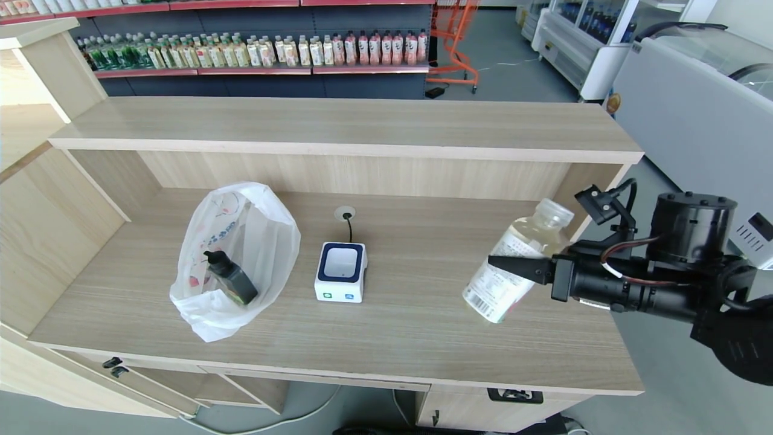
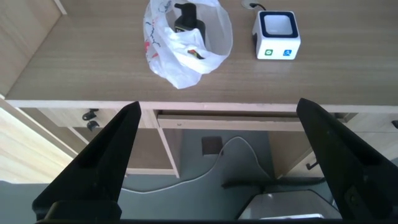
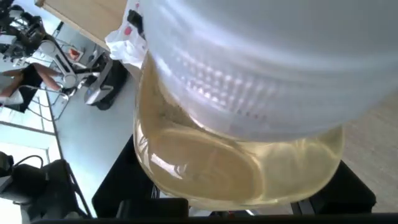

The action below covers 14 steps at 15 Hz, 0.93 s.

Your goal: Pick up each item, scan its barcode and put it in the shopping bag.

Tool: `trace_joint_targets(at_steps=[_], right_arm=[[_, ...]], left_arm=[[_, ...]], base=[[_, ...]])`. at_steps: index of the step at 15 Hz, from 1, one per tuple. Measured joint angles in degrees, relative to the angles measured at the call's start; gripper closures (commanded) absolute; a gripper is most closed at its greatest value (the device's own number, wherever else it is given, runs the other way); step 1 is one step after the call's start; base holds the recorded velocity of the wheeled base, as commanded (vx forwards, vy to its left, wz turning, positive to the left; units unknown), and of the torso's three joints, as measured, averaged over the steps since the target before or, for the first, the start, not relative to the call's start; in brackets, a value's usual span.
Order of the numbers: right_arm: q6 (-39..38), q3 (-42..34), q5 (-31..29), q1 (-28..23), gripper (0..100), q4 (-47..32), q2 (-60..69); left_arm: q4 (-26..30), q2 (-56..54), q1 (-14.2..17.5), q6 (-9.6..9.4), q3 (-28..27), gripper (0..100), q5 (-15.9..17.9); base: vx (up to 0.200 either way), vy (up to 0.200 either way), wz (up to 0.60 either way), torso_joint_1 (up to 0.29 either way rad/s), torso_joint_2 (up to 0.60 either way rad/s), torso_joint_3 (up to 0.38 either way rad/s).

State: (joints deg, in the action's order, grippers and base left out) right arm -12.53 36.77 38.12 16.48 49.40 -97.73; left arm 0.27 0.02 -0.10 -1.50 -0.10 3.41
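One item is already dealt with, by the look of it: a dark bottle lies inside the white shopping bag, which sits open on the desk just to the left of the scanner.

The second item is a clear bottle of pale yellowish liquid. It is in the air well to the right of the scanner, tilted with its cap up and away and its base down toward the scanner's side. The right hand is closed around its middle — one dark finger crosses the label. A barcode shows on the label near the base. In the right wrist view the bottle sits close under the camera.

The left hand hangs off the front edge of the desk, on the near side of the scanner, with its fingers spread wide and nothing between them.

So my reading is roughly halfway: the clear bottle is picked up but not yet over the scanner's window, and the scan and the drop into the bag remain — no other loose items lie near the scanner.
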Motion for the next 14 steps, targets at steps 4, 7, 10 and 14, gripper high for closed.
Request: trace_joint_targets(at_steps=[4, 7, 10, 14], right_arm=[[-0.4, 0.1, 1.0, 3.5, 100, -7.8, 7.6], [-3.1, -0.2, 4.6, 5.9, 100, -8.0, 10.0], [-3.2, -0.2, 9.5, 7.2, 100, -8.0, 11.1], [-3.1, 0.0, 11.2, 8.3, 100, -8.0, 11.5]], left_arm=[[0.0, 0.0, 0.0, 0.0, 0.0, 0, 0.0], [0.0, 0.0, 0.0, 0.0, 0.0, 0, 0.0], [0.0, 0.0, 0.0, 0.02, 0.0, 0, 0.0], [0.0, 0.0, 0.0, 0.0, 0.0, 0, 0.0]], base=[[0.0, 0.0, 0.0, 0.0, 0.0, 0.0], [0.0, 0.0, 0.0, 0.0, 0.0, 0.0], [0.0, 0.0, 0.0, 0.0, 0.0, 0.0], [0.0, 0.0, 0.0, 0.0, 0.0, 0.0]])
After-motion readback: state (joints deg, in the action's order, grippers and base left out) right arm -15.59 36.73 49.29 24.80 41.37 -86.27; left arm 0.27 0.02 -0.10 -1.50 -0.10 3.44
